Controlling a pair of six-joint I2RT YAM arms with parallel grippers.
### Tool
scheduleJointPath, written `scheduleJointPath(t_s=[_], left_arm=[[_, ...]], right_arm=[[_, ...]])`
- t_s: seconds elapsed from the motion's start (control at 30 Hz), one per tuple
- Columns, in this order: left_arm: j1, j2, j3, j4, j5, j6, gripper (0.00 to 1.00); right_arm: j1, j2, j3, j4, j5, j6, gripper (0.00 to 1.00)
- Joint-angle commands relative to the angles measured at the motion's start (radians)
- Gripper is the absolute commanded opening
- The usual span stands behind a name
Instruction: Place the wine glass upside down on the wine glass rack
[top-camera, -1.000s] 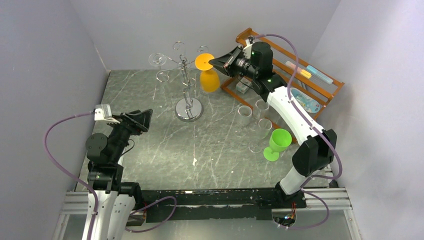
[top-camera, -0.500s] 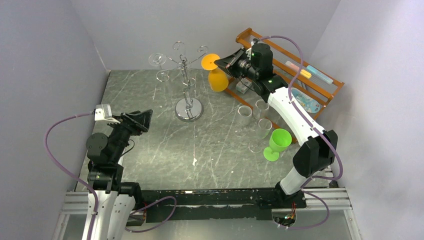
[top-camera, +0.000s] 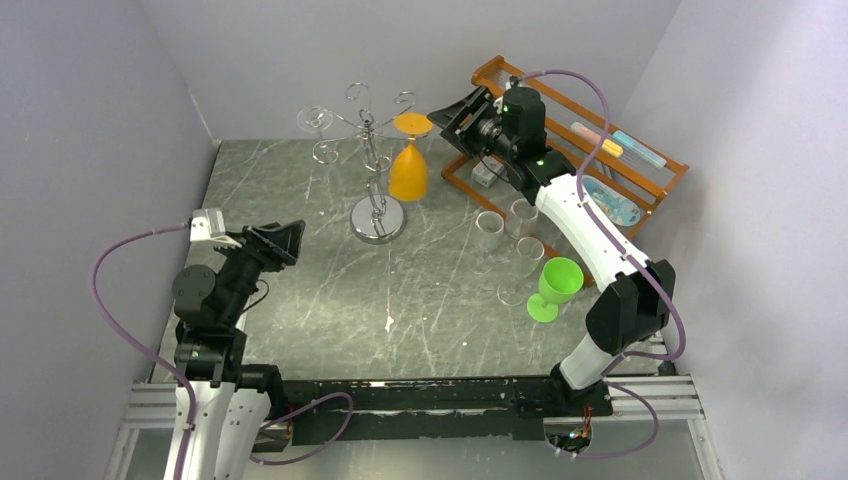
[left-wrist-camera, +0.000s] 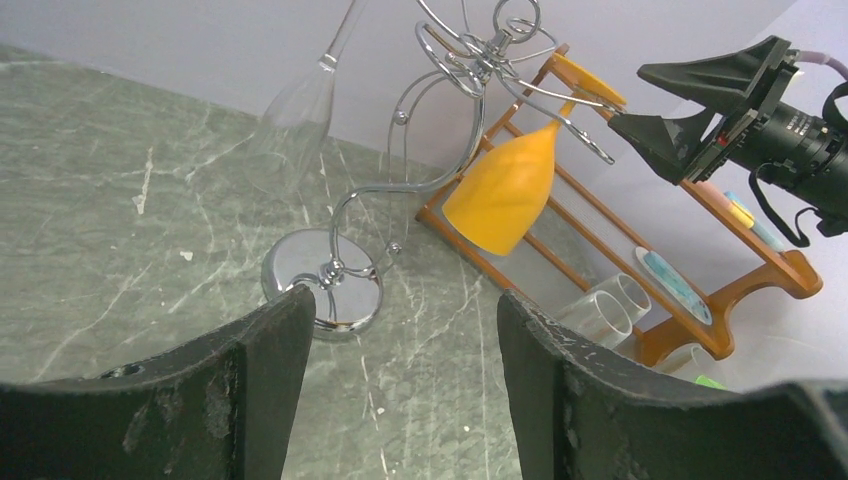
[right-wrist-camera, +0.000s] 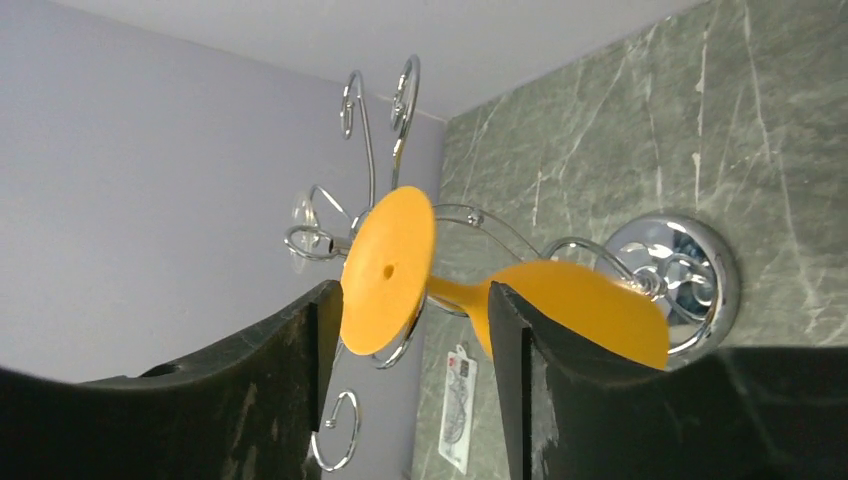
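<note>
Right gripper (top-camera: 446, 117): jaws apart, approx mid-opening, nothing clamped. In right wrist cam its fingers (right-wrist-camera: 235, 390) stand either side of the foot disc of the orange wine glass (top-camera: 409, 172). Disc sits closer to one finger, and depth is unclear, so cannot tell whether it touches. From the left wrist cam the tips are just beside the foot, on the shelf side. Whether the lower tip touches the foot: cannot tell.

Orange wine glass pos.: upside down on the wine glass rack (top-camera: 372, 150). Foot is up top, caught in a scroll arm on the rack's right side; bowl down, rim off the table (top-camera: 300, 310). In left wrist cam the bowl hangs at a slant, w/ mouth angled toward the rack's round mirrored base. The rack carries it; neither gripper grips it.

Left gripper (top-camera: 287, 240): jaws wide apart, empty. It hovers over the left part of the table, well apart from the rack. Its wrist cam looks out btwn the fingers (left-wrist-camera: 250, 400) at rack and orange glass.

Other items:
- clear wine glass (top-camera: 323, 150), upside down on a left-side arm of the rack
- wooden shelf (top-camera: 484, 72) at back right, behind the right gripper
- three clear wine glasses, on the table btwn shelf and right arm
- green goblet (top-camera: 556, 285), upright, just beside the three clear glasses on the near side
</note>
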Motion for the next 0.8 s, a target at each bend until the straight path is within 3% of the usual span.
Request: scheduleJointPath(t_s=[0.0, 0.43, 0.53, 0.77], left_arm=[[0.002, 0.008, 0.057, -0.043, -0.006, 0.067, 0.72], [0.001, 0.042, 0.129, -0.103, -0.01, 0.156, 0.84], [0.001, 0.049, 0.137, -0.108, -0.008, 0.156, 0.92], [0.0, 0.063, 0.153, -0.098, -0.015, 0.146, 0.94]], right_arm=[[-0.009, -0.048, -0.027, 0.002, 0.033, -0.03, 0.61], [-0.009, -0.44, -0.366, -0.042, 0.267, -0.212, 0.71], [-0.01, -0.532, -0.459, -0.041, 0.325, -0.22, 0.71], [0.007, -0.574, -0.493, -0.154, 0.341, -0.287, 0.66]])
